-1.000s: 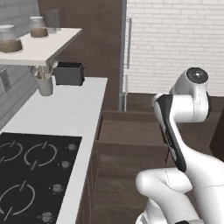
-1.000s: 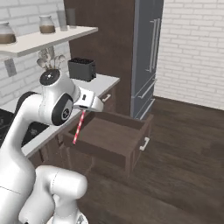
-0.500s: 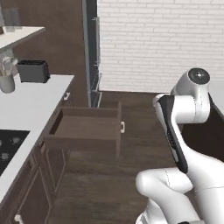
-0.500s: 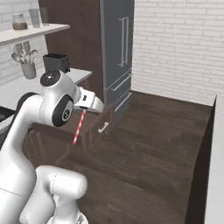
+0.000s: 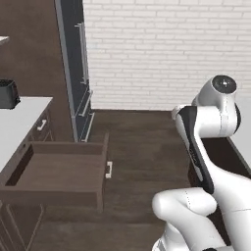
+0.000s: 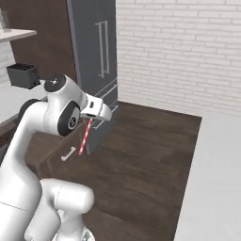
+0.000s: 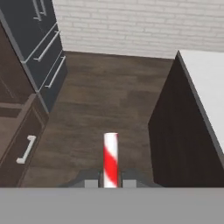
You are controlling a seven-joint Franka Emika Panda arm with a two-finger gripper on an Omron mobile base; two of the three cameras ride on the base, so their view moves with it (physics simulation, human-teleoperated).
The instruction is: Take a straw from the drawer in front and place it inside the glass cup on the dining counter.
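Note:
A red-and-white striped straw (image 7: 110, 159) stands between my two fingertips (image 7: 90, 180) in the hand view. My gripper (image 7: 110, 181) is shut on it. From the right base camera the straw (image 6: 84, 137) hangs down from the gripper (image 6: 95, 114), above the floor beside the drawer. The dark brown drawer (image 5: 54, 171) is pulled open at the left and looks empty inside. Its front and handle (image 7: 25, 150) lie at the hand view's left. The white dining counter (image 7: 205, 83) runs along the right, also as a pale slab (image 6: 214, 179). The glass cup is out of view.
A tall dark fridge (image 5: 78, 63) stands against the white brick wall beyond the drawer. A black toaster (image 6: 21, 75) sits on the left counter. Dark wooden floor (image 7: 109, 96) lies open between the drawer and the dining counter's dark side panel (image 7: 175, 135).
The whole scene has slid left in both base views as the base turns right: the cooktop has left, the dining counter has come in. The straw stays gripped.

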